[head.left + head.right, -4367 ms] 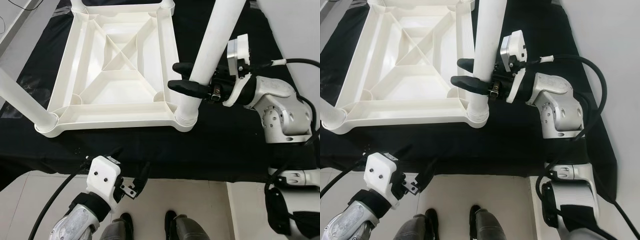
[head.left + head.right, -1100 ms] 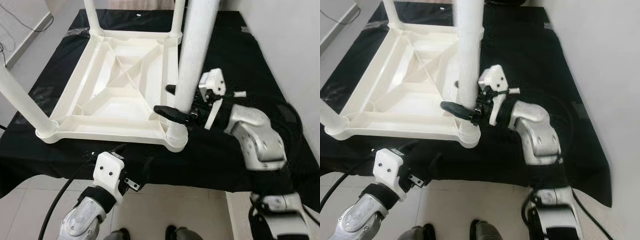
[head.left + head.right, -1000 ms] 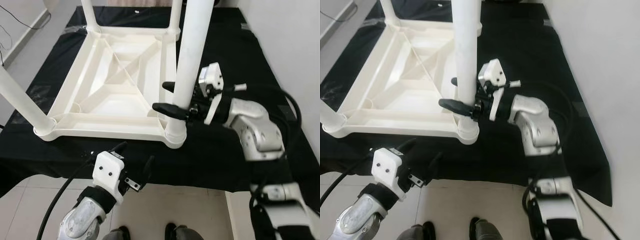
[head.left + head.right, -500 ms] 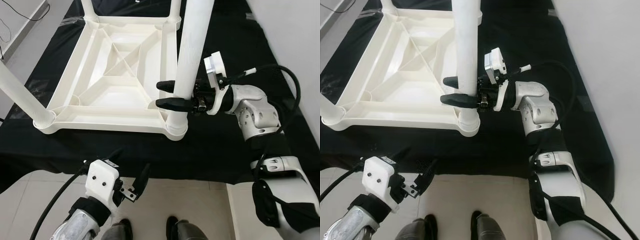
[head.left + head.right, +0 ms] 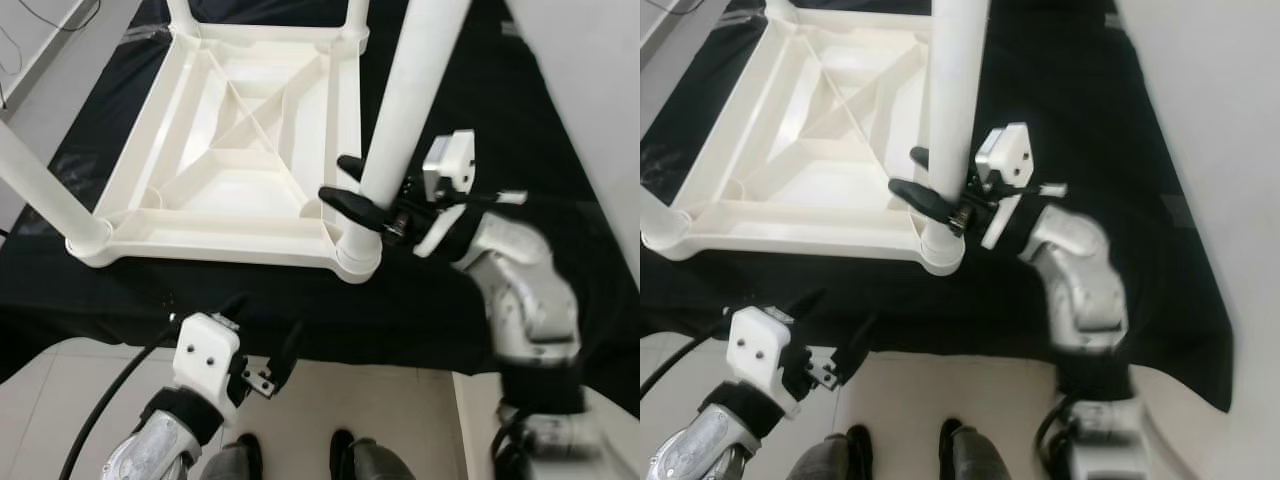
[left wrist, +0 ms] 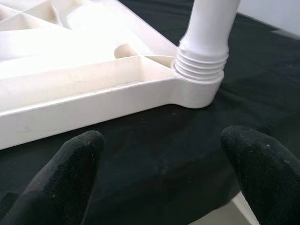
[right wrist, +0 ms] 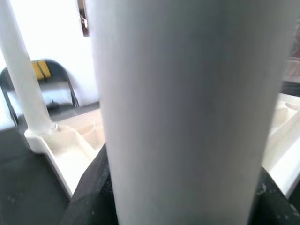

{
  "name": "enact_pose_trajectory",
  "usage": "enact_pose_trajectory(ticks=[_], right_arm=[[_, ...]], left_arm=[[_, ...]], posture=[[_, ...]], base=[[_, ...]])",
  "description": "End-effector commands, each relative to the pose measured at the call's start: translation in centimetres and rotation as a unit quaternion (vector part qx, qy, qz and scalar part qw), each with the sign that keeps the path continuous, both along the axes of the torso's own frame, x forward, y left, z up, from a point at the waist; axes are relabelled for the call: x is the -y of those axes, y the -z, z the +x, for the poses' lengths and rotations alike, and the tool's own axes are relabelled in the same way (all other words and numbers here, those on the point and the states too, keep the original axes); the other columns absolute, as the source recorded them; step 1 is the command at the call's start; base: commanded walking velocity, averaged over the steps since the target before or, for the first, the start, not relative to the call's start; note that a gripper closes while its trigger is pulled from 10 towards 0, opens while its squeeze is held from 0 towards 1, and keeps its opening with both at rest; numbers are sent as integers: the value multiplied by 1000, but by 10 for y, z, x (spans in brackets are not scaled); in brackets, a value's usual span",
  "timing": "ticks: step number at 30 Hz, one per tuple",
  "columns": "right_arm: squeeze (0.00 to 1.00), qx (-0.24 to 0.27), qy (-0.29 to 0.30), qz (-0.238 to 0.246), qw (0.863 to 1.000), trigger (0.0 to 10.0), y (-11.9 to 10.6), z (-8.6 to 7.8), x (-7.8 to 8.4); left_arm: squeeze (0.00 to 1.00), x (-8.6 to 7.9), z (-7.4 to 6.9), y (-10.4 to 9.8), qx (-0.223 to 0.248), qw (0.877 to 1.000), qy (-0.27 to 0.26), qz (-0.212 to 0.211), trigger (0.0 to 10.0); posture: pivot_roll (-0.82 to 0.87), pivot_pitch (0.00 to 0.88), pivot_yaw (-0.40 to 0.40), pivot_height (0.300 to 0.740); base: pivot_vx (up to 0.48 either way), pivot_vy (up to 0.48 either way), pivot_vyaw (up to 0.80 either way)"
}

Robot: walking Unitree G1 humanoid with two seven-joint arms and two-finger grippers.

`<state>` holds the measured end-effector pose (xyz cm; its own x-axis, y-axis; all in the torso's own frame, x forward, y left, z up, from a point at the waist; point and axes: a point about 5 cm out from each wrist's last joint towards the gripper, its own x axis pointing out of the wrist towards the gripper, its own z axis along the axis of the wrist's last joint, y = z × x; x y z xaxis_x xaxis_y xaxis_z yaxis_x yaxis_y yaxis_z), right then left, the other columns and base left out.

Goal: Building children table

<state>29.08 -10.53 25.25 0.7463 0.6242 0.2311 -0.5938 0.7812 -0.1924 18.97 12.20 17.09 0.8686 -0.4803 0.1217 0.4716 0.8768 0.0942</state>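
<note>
The right gripper, clenched on the leg, has tilted it in the tabletop's near-right corner socket, so seating continues; the left gripper hangs open.

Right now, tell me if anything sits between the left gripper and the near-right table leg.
Nothing visible does. The left gripper hangs open off the table's near edge, and only bare black cloth lies between it and the leg, which the right gripper holds.
</note>
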Motion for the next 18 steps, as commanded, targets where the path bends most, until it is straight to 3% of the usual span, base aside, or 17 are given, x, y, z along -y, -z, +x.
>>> enact_pose_trajectory(ticks=[1, 2, 4, 8, 9, 10, 11, 12, 13, 14, 15, 18], right_arm=[[0, -138, 131, -36, 981, 0, 61, -16, -1], [0, -149, 141, -40, 978, 0, 68, -25, -10], [0, -148, 130, -53, 979, 0, 72, -27, -17], [0, -134, 127, -48, 982, 0, 62, -17, -23], [0, -132, 126, -39, 982, 7843, 57, -15, -24], [0, -131, 125, -36, 983, 7843, 54, -15, -24], [0, -129, 98, -31, 986, 10000, 50, -13, -26], [0, -129, 98, -31, 986, 10000, 50, -13, -26], [1000, -121, 21, -9, 992, 10000, 37, -11, -30], [1000, -121, 21, -9, 992, 10000, 37, -11, -30], [1000, -105, -36, 6, 994, 10000, 23, -10, -30], [1000, -74, -74, -6, 995, 10000, 11, -7, -26]], left_arm=[[0, -1, 1, 7, -14, 1000, 0, -1, 10000], [0, 1, 3, 7, -12, 1000, 4, -1, 10000], [0, 3, 5, 8, -10, 1000, 9, -1, 10000], [0, 5, 11, 9, -9, 1000, 13, -4, 10000], [0, 6, 12, 9, -8, 1000, 11, -4, 10000], [0, 6, 12, 9, -7, 1000, 11, -4, 10000], [0, 5, 12, 9, -7, 1000, 9, -4, 10000], [0, 5, 12, 9, -7, 1000, 9, -4, 10000], [0, 4, 11, 8, -6, 1000, 6, -5, 10000], [0, 4, 11, 8, -6, 1000, 6, -5, 10000], [0, 4, 10, 7, -5, 1000, 5, -5, 10000], [0, 5, 9, 7, -4, 1000, 5, -6, 10000]], posture=[[4, 289, -50, 740], [3, 285, -49, 740], [-6, 275, -46, 740], [-3, 248, -54, 740], [1, 247, -57, 740], [1, 247, -57, 740], [7, 251, -57, 740], [7, 251, -57, 740], [13, 258, -63, 740], [13, 258, -63, 740], [17, 264, -66, 740], [21, 271, -72, 740]], base=[[0, 0, 0], [0, 0, 0], [0, 0, 0], [0, 0, 0], [0, 0, 0], [0, 0, 0], [0, 0, 0], [0, 0, 0], [0, 0, 0], [0, 0, 0], [0, 0, 0], [0, 0, 0]])
